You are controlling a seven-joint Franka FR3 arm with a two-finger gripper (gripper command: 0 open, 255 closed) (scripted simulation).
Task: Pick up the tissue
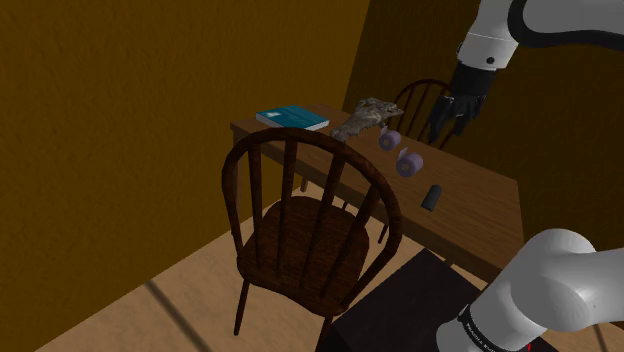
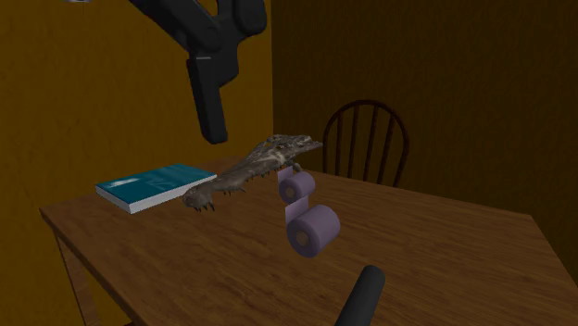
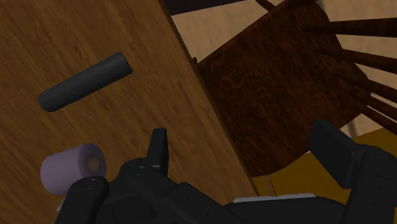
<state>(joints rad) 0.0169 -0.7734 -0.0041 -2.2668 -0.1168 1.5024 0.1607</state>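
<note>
The tissue is a pale purple roll (image 1: 408, 163) lying on the wooden table (image 1: 480, 205), separate from a second purple roll (image 1: 389, 140) beside it. The second exterior view shows the nearer roll (image 2: 313, 230) and the farther one (image 2: 296, 188) mid-table. My black gripper (image 1: 447, 118) hangs above the table, up and to the shoulder view's right of the rolls, touching nothing. In the wrist view its fingers (image 3: 159, 149) stand wide apart around nothing, and a purple roll (image 3: 73, 168) lies outside the gap, beside one finger.
A black cylinder (image 1: 432, 196) lies near the table's front edge. A grey crocodile-like figure (image 1: 362, 116) and a teal book (image 1: 292, 118) sit at the far end. One wooden chair (image 1: 300, 220) stands in front of the table, another (image 1: 425, 98) behind it. The stand (image 1: 400, 310) is at lower right.
</note>
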